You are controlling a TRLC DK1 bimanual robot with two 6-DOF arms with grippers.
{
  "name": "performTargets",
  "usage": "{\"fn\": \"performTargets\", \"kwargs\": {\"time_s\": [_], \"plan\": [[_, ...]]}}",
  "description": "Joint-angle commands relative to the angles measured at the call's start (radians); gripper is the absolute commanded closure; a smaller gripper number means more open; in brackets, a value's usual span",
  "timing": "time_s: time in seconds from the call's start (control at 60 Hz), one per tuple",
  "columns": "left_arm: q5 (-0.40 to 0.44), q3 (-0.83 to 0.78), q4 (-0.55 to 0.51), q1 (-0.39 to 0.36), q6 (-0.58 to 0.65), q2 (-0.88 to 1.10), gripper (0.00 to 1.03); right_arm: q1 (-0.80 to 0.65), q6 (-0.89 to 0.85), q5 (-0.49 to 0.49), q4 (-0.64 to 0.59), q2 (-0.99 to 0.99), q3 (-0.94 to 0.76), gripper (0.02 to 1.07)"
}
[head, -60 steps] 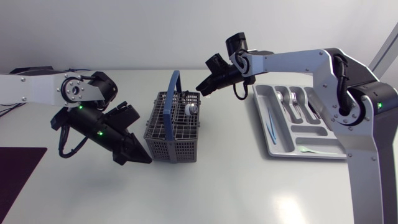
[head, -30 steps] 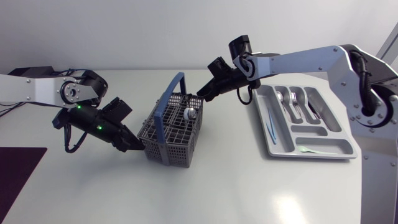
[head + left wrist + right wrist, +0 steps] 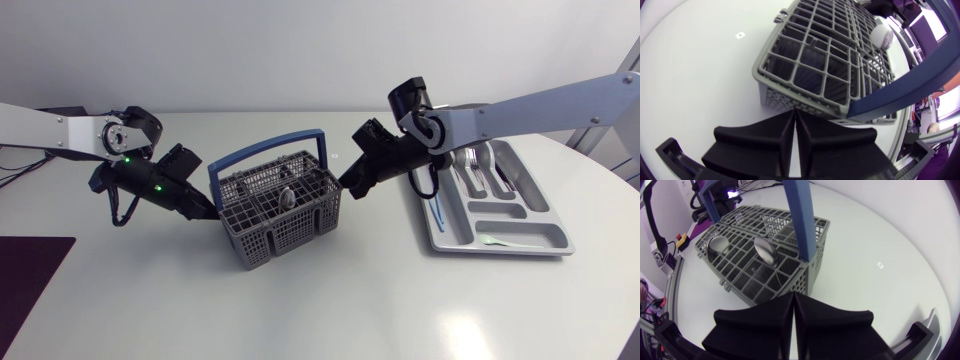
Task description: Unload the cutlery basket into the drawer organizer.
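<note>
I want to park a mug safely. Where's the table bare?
Free: the broad white tabletop in front of the grey mesh basket with blue handle and the grey drawer organizer. Crowded: either side of the basket, where the left pincer and right pincer flank it.

The cutlery basket (image 3: 288, 226) now sits turned, its blue handle (image 3: 266, 152) broadside to the camera (a second ago it stood edge-on). The left gripper (image 3: 207, 209) is now close against the basket's left wall, and the right gripper (image 3: 349, 185) now sits lower, beside its right wall.
</note>
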Motion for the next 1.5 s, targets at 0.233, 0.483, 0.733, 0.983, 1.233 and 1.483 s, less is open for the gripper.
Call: {"fn": "performTargets", "kwargs": {"time_s": [0.233,0.483,0.733,0.983,1.233,1.483], "plan": [[0.041,0.147,0.066,-0.016,-0.085,0.078,0.96,0.054,-0.015,-0.031,0.017,-0.075,-0.147,1.01],[0.056,0.109,0.069,0.057,-0.083,0.015,0.74,0.027,-0.006,0.124,0.123,-0.225,-0.238,0.93],[0.084,-0.075,0.069,0.163,-0.029,-0.321,0.18,0.063,-0.025,0.323,0.266,-0.524,-0.449,0.47],[0.082,-0.21,0.061,0.082,-0.022,-0.537,0.07,0.211,-0.033,0.498,0.348,-0.57,-0.541,0.47],[0.07,-0.24,0.066,-0.026,0.001,-0.594,0.06,0.356,-0.055,0.679,0.485,-0.457,-0.534,0.47],[0.028,-0.27,0.135,-0.118,0.053,-0.594,0.06,0.353,-0.081,0.684,0.617,-0.388,-0.566,0.42]]}}
